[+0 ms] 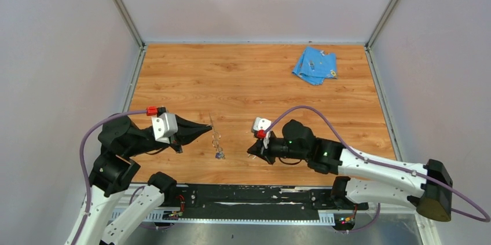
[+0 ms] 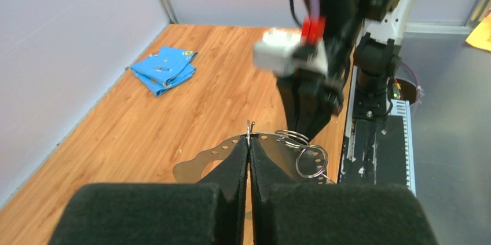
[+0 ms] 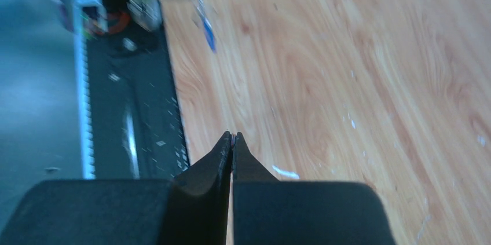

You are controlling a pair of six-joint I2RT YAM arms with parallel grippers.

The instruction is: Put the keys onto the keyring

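Left gripper [image 2: 249, 141]: fingers pressed together on the keyring [image 2: 200, 167], gripping the grey band on edge. From above, the band's long axis runs away from the arm bases, with the blue key [image 1: 220, 155] at its near end.

Right gripper [image 1: 252, 151]: just right of the ring, tips pointing toward it. Fingers are together; whether anything is pinched cannot be told.

The left wrist and top external views show the small wire rings [image 2: 311, 161] by the band. The green key was not found in any view.

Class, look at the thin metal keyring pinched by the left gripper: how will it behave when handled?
The keyring is a thin perforated band, so it probably flexes rather than staying rigid. It looks light, and the left gripper pinches only one edge, so it may swing or twist when nudged.
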